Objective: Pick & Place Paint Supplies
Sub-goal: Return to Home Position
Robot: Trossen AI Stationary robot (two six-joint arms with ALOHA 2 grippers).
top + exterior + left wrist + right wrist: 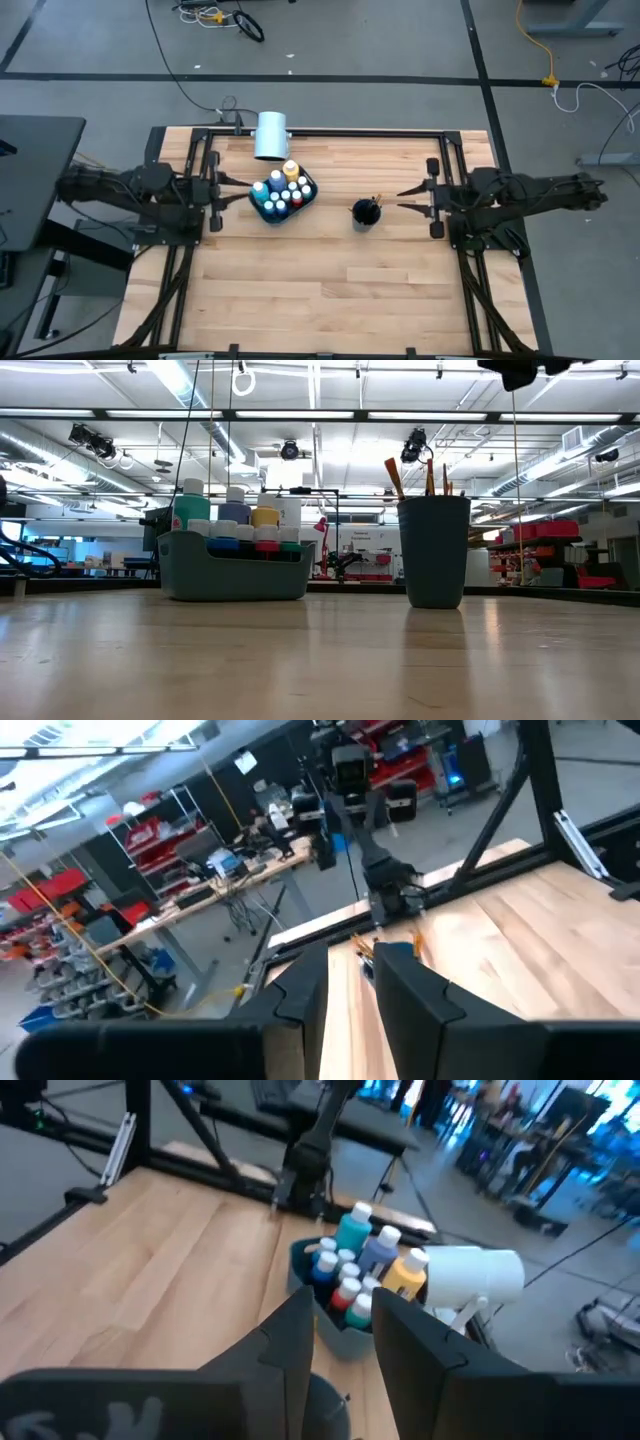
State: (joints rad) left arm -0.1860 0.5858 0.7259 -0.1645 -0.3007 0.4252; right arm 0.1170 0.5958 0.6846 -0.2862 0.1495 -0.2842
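A teal bin (283, 194) stands on its base at the table's middle and holds several paint bottles (280, 186) with white caps, upright. In the low view the bin (235, 568) and the bottles (236, 523) show left of centre. To its right a dark cup (366, 213) stands upright with paintbrushes (430, 476) sticking out of its top. My left gripper (240, 191) hovers open just left of the bin. My right gripper (408, 197) hovers open right of the cup. The right wrist view looks past the cup at the bottles (352, 1270).
A large white cylinder (270, 136) lies on its side near the table's far edge, behind the bin. Black frame rails (330, 131) run along the far edge and both sides. Bare wood (320, 290) lies between the bin and the near edge.
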